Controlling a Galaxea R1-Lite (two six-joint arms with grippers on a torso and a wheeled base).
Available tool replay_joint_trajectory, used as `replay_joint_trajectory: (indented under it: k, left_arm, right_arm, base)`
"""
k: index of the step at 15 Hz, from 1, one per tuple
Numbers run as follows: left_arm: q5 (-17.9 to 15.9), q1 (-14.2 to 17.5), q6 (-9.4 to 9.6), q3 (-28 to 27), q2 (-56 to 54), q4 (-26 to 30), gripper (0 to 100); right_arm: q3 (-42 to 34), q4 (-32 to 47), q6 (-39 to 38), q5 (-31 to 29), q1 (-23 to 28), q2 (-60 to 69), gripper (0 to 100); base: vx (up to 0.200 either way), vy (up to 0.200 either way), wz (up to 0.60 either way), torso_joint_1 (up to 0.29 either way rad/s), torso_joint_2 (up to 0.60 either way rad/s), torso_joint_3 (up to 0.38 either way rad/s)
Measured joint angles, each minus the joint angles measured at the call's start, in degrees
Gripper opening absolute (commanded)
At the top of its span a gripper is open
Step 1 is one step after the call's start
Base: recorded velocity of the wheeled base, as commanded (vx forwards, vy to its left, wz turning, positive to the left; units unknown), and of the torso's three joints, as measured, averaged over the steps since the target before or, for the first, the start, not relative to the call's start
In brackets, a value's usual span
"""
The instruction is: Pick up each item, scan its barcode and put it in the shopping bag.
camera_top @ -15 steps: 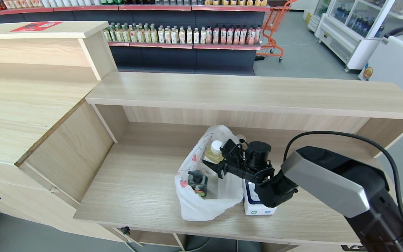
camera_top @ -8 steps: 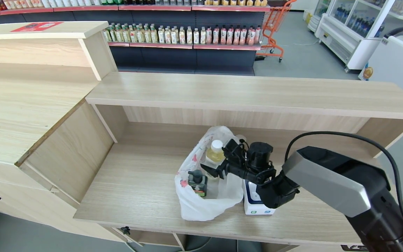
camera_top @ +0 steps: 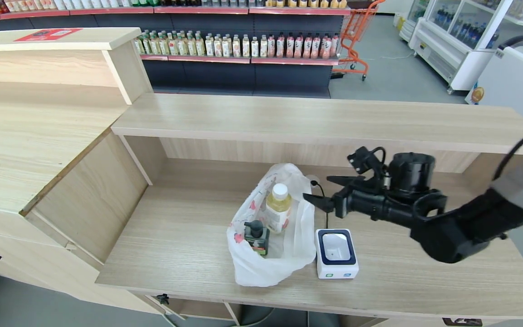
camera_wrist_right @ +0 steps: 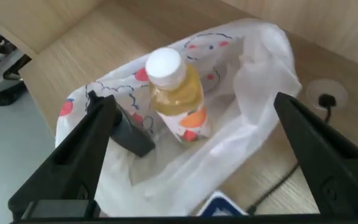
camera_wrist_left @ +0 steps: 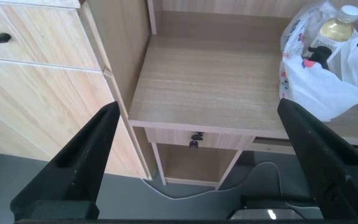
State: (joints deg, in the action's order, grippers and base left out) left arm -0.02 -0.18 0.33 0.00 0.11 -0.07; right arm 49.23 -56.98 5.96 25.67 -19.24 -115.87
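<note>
A white shopping bag [camera_top: 268, 265] stands open on the lower counter. Inside it a yellow drink bottle with a white cap [camera_top: 278, 206] stands upright beside a dark pump bottle [camera_top: 257, 236]. My right gripper [camera_top: 321, 190] hovers open and empty to the right of the bag, above the white barcode scanner [camera_top: 336, 252]. In the right wrist view the bag [camera_wrist_right: 253, 68], yellow bottle [camera_wrist_right: 176, 99] and pump bottle [camera_wrist_right: 126, 130] lie beyond the open right gripper [camera_wrist_right: 194, 102]. My left gripper [camera_wrist_left: 197, 106] is open, high in front of the counter's left end, with the bag [camera_wrist_left: 319, 87] off to one side.
A raised wooden ledge [camera_top: 325, 120] overhangs the back of the counter. A tall cabinet wall [camera_top: 93, 195] closes the left side. A black cable [camera_top: 326, 213] runs from a hole behind the bag to the scanner. Bare counter [camera_top: 175, 236] lies left of the bag.
My right gripper has drawn back up and to the right, away from the bag. The yellow bottle now stands free in the bag and the scanner is uncovered.
</note>
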Motion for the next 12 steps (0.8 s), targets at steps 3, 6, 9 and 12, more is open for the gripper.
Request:
replay_joint_trajectory:
  k: [3, 6, 9, 12]
  left_arm:
    - [0.0, -0.02, 0.0, 0.0, 0.0, 0.0, 100]
    - [-0.02, 0.02, 0.02, 0.0, 0.0, 0.0, 100]
    - [-0.05, 0.02, 0.02, 0.0, 0.0, 0.0, 100]
    - [-0.02, 0.0, 0.02, 0.0, 0.0, 0.0, 100]
  right_arm:
    - [-9.24, 13.74, -0.79, -0.04, 7.63, 16.4, 100]
    - [-20.13, 19.1, -0.85, -1.8, 13.79, 32.16, 100]
    - [-34.45, 20.71, -0.72, -6.08, 16.02, 49.23, 100]
    - [-45.32, 25.08, -0.72, -10.15, 16.81, 65.82, 100]
  base:
    - [0.0, 0.0, 0.0, 0.0, 0.0, 0.0]
    - [0.0, 0.0, 0.0, 0.0, 0.0, 0.0]
    - [0.0, 0.0, 0.0, 0.0, 0.0, 0.0]
    - [0.0, 0.0, 0.0, 0.0, 0.0, 0.0]
